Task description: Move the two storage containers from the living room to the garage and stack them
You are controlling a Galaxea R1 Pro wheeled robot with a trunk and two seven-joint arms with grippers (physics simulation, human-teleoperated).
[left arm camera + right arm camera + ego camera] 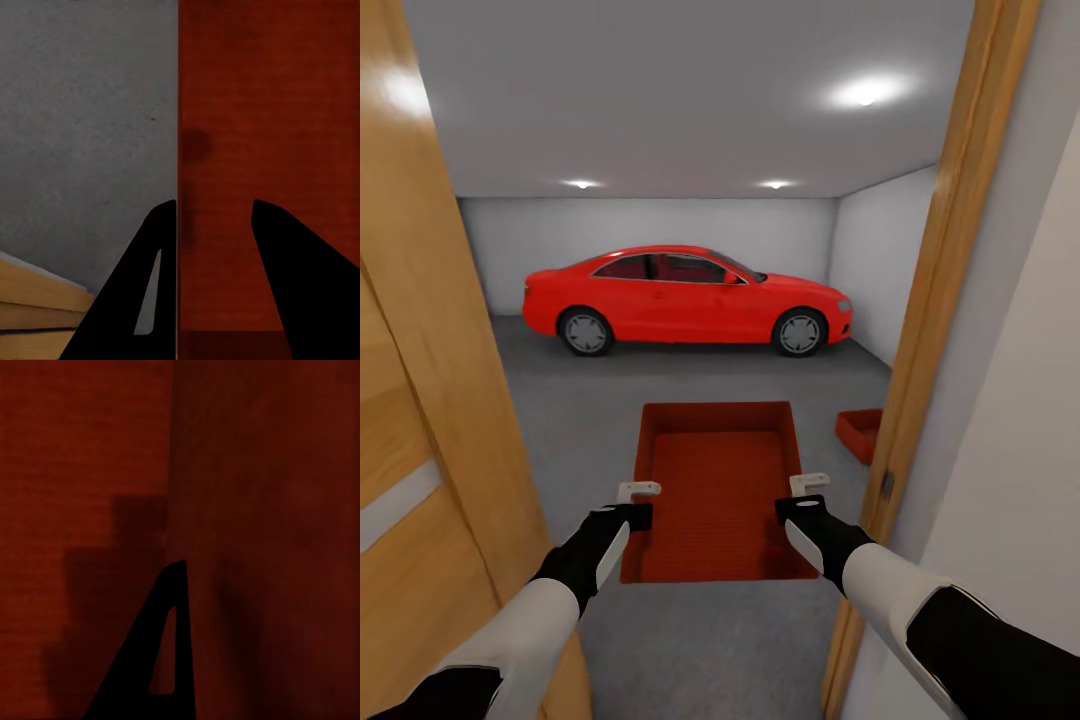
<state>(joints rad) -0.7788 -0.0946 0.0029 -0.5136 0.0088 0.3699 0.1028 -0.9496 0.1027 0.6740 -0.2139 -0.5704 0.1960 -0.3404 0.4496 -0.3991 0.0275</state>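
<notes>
Head view looks through a doorway into the garage; no brand, label or writing readable anywhere. Both arms reach forward and down, white forearms, black wrists. Left tool [639, 503] is set over the left long wall of an orange-red storage container [717, 490]; right tool [809, 497] sits on the right long wall, white finger pieces poking above each rim. Container is held level between them, lidless, plain walls, faintly ribbed flat bottom, above the dark grey concrete floor [590, 420] just inside the threshold. Second container [860, 432], same colour, lies on the floor further in and to the right, partly cut off by the door frame [930, 330]. Wood-panelled door [410, 400] stands open at left. Red coupe car [685, 300] parked side-on by the back wall, well apart from both bins. Left wrist view: two black fingers [146, 285] straddle the container wall [262, 150], one outside over grey floor, one inside, not closed on it. Right wrist view: one black finger [161, 652] against red plastic; cannot tell whether that tool is clenched.
</notes>
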